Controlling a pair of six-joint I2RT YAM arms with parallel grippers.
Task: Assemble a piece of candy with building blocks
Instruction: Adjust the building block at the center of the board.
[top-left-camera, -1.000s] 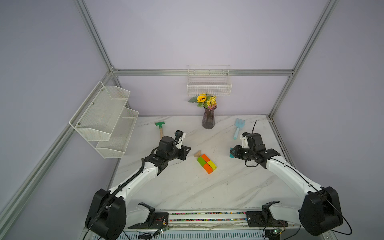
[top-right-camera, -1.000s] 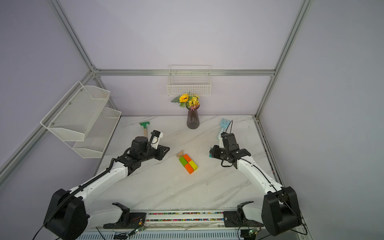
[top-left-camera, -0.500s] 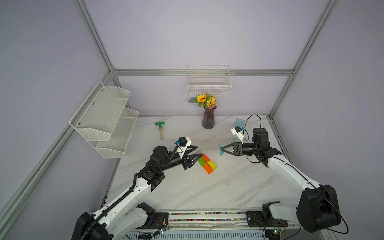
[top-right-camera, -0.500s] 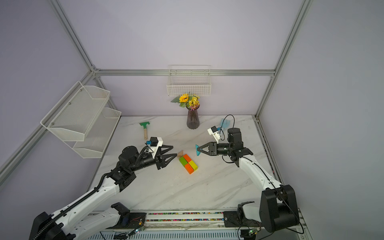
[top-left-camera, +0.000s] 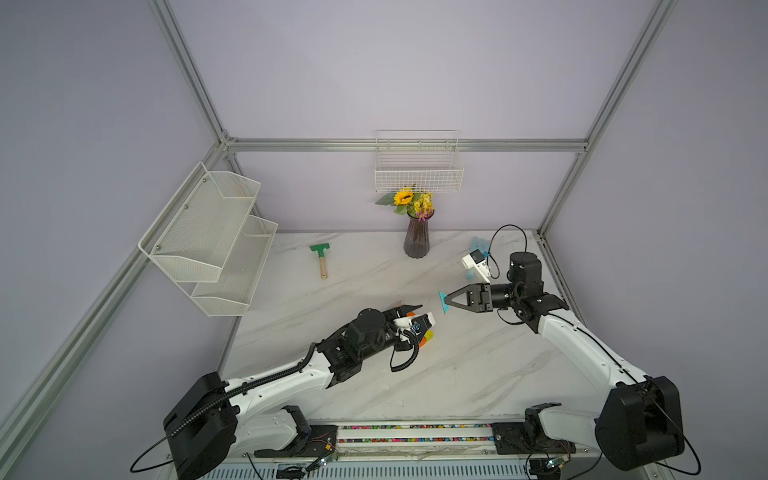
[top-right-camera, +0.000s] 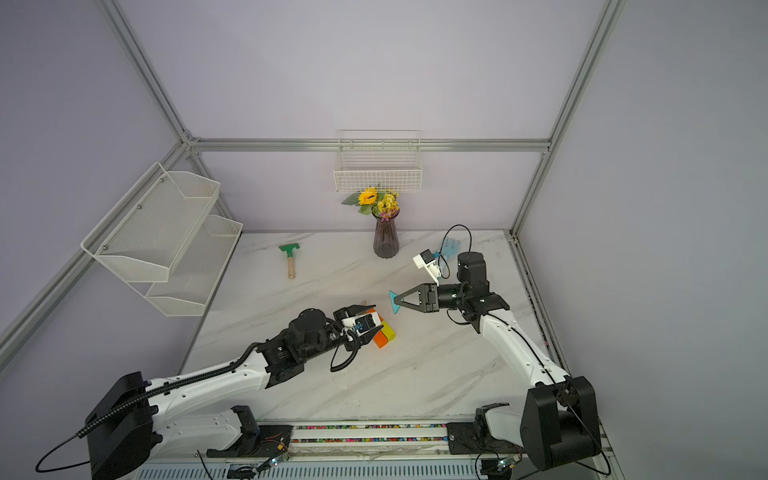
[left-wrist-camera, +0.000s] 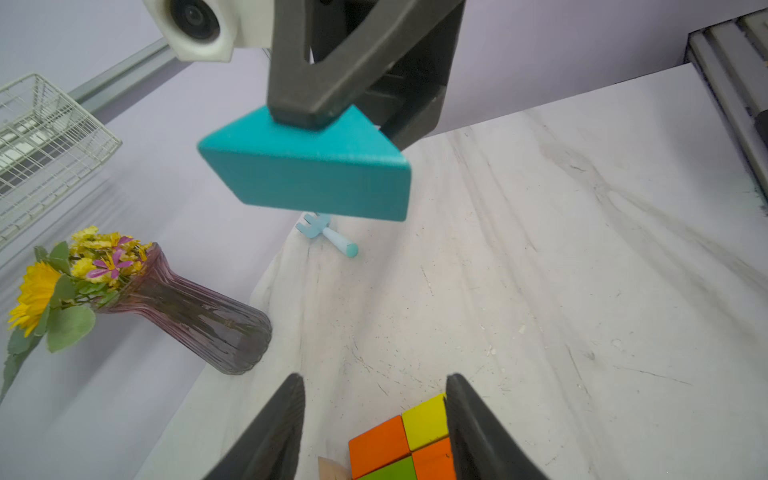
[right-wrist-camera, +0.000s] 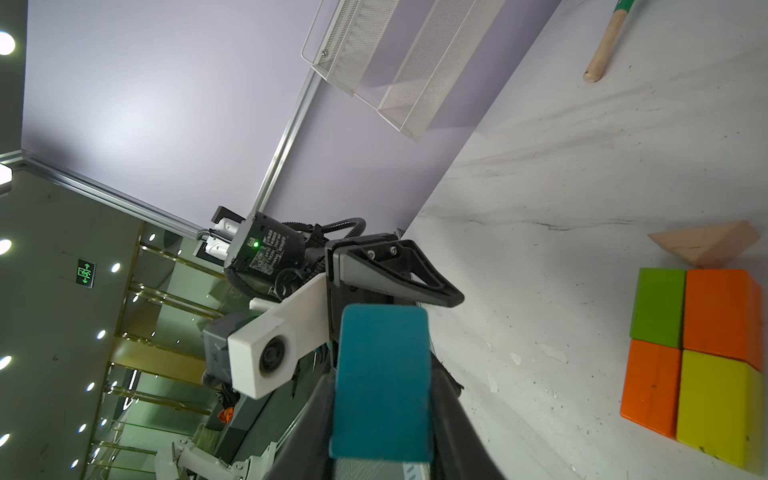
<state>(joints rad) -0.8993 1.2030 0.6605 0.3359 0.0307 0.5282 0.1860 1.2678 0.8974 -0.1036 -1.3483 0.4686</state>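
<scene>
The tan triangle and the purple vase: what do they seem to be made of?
The tan triangle looks like bare, unpainted wood: pale matte faces with faint grain. The purple vase is probably tinted glass, glossy: ribbed, see-through walls with reflections.

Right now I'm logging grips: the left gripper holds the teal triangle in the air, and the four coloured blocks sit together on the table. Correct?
Wrong arm: the right gripper holds the teal triangle in the air, as the right wrist view shows. The left gripper is open and empty. The rest stands.
</scene>
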